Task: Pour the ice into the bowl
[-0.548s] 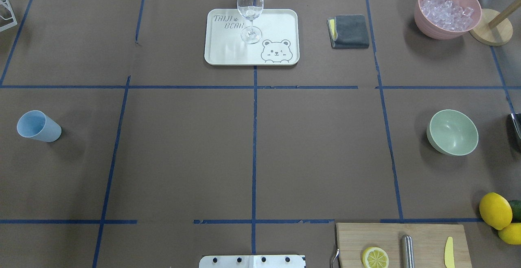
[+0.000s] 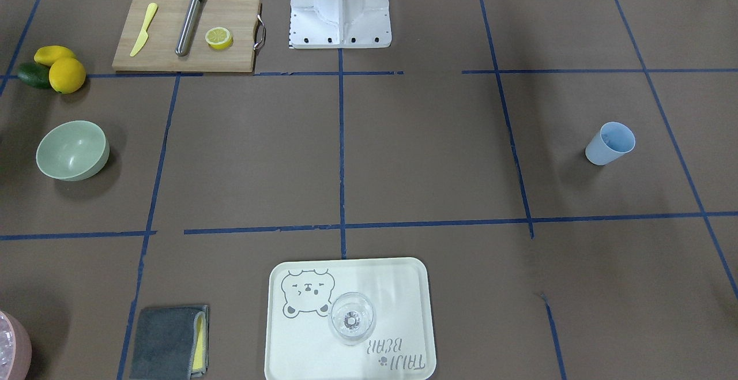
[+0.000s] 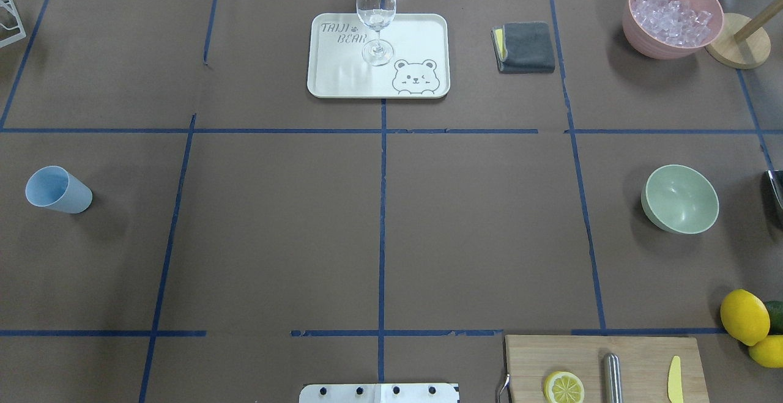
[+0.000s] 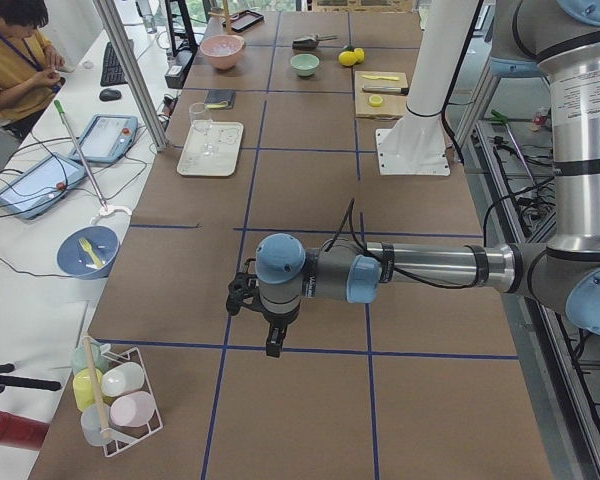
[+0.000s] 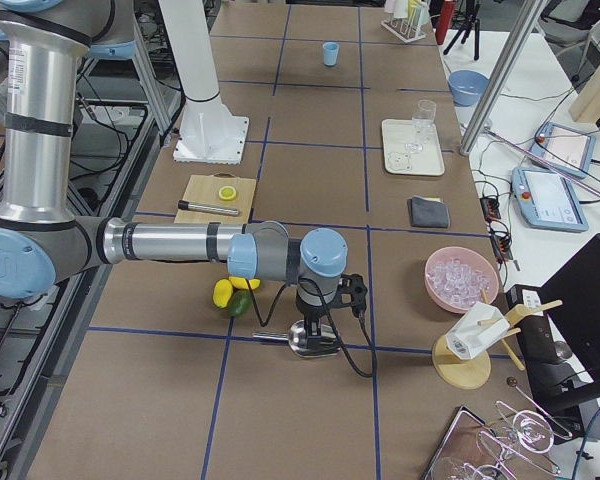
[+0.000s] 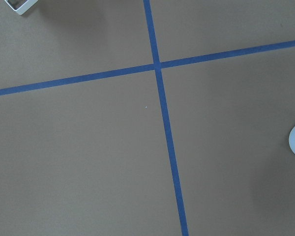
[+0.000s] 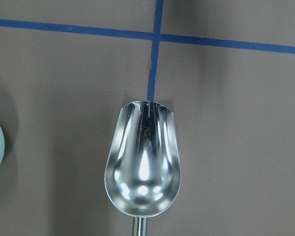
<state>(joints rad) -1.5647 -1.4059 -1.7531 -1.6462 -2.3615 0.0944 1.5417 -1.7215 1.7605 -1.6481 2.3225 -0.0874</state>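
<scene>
Ice (image 3: 671,14) all in far pink container (image 3: 642,39), bowl (image 3: 680,199) empty, 0 poured; left gripper (image 4: 272,343) and right gripper (image 5: 318,322) open.

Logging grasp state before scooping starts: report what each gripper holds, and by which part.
Neither holds anything. The right gripper hangs open above the metal scoop, not touching it. Nothing shows in the left gripper.

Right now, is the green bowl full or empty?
Empty: the green bowl shows only a bare, smooth inside. The ice lies heaped in the pink bowl instead.
</scene>
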